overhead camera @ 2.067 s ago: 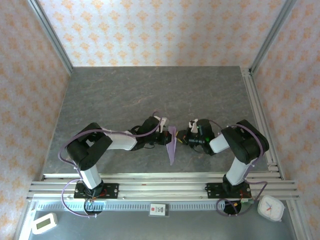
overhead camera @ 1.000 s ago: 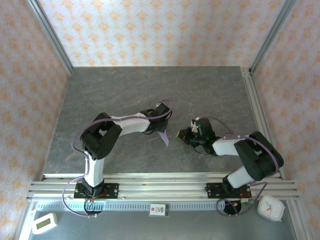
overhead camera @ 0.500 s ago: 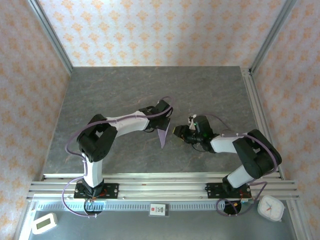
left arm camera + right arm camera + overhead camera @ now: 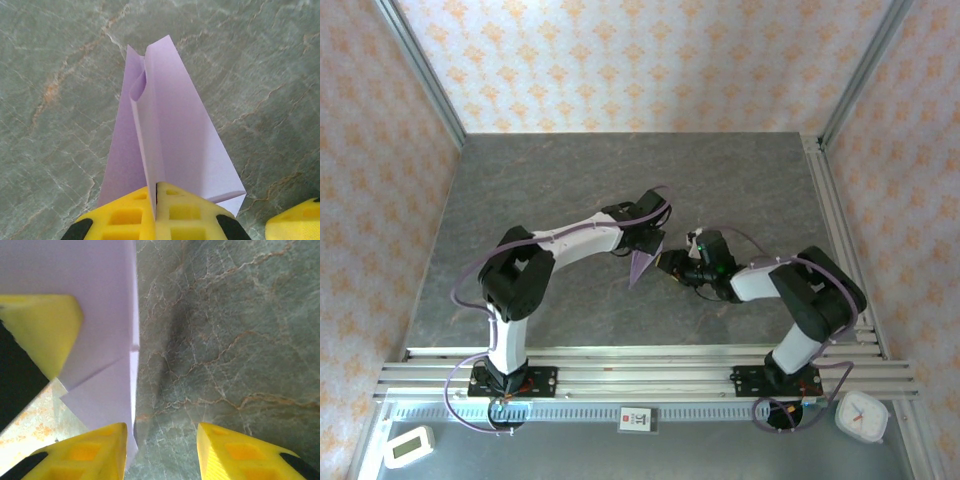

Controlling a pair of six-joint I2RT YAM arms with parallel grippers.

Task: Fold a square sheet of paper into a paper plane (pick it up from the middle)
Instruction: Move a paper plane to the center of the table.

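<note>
The paper plane, the lilac sheet folded into a long pointed shape, hangs above the table near its middle. My left gripper is shut on it. In the left wrist view the yellow fingers pinch the plane's upright centre fold, and the wings spread to both sides. My right gripper stands just right of the plane and is open. In the right wrist view the plane's edge reaches just past the inner face of my left-hand finger. The gap of the right gripper shows bare table.
The grey marbled table has aluminium rails along its right side and near edge. A small clock and a white timer lie beyond the near rail. Patterned walls enclose the table.
My right gripper has opened beside the plane. The left gripper has carried the plane away from the near rail and turned it, still shut on it.
</note>
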